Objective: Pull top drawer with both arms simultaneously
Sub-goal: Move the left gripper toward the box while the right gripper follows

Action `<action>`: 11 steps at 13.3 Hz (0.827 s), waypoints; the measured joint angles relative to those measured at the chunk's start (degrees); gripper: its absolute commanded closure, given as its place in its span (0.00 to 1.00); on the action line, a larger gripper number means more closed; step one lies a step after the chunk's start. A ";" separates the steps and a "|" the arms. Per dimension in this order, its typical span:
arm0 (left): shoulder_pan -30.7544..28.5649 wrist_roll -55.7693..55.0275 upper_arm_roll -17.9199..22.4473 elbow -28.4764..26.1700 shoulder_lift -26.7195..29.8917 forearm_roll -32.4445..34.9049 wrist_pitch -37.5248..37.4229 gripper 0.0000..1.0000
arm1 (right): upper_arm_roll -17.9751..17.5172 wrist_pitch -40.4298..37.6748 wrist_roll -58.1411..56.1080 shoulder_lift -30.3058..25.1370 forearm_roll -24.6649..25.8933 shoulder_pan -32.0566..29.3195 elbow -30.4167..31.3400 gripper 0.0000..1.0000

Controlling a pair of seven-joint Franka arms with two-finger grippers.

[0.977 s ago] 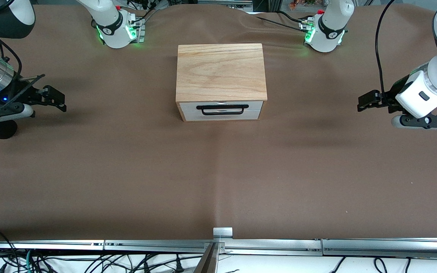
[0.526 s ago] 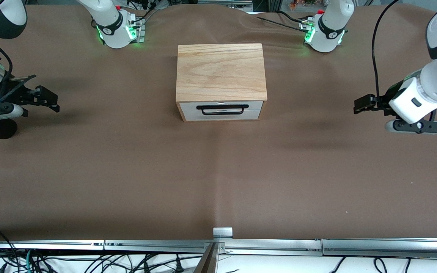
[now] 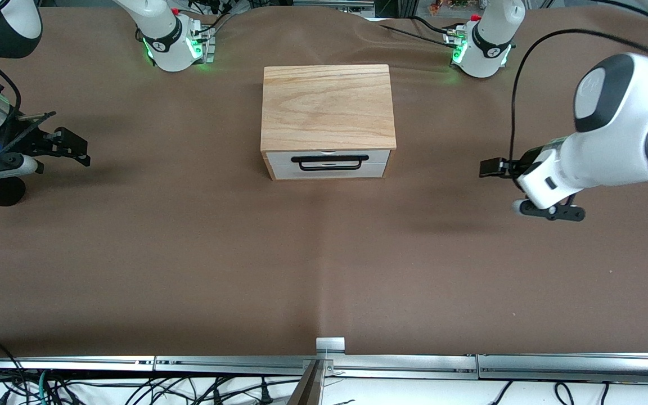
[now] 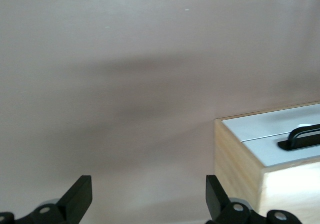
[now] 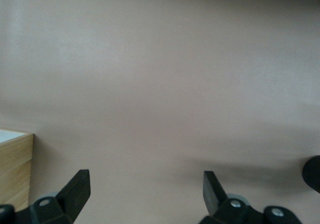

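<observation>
The oak box casing stands mid-table. The top drawer sits shut in its white front, flush with the casing, with the black wire handle across it. My left gripper is high over the table cover beside the box, toward the left arm's end, open and empty. In the left wrist view my left gripper is open, with the box's white front and handle ahead and to one side. My right gripper is open and empty, toward the right arm's end. In the right wrist view it faces bare cover, with a box corner at the edge.
Brown cover spreads over the whole table. The arm bases with green lights stand along the edge farthest from the front camera. A metal rail and cables run along the nearest edge. The left arm's elbow hangs over the left arm's end.
The left arm has swung in and carried its gripper toward the box, with its elbow now large in view. The right gripper drew back slightly, then held. The drawer has not moved.
</observation>
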State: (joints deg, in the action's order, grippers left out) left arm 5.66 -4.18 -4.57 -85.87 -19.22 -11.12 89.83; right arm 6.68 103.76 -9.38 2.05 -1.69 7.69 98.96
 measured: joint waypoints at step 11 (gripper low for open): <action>2.08 12.76 0.09 -0.24 -8.80 -28.45 6.58 0.00 | -1.22 -0.09 -8.87 5.97 -13.30 3.71 -0.32 0.00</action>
State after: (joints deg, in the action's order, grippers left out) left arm 7.74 8.58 -4.48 -86.11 -28.02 -39.57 96.41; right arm 5.46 103.66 -18.25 8.02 -14.99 11.40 98.63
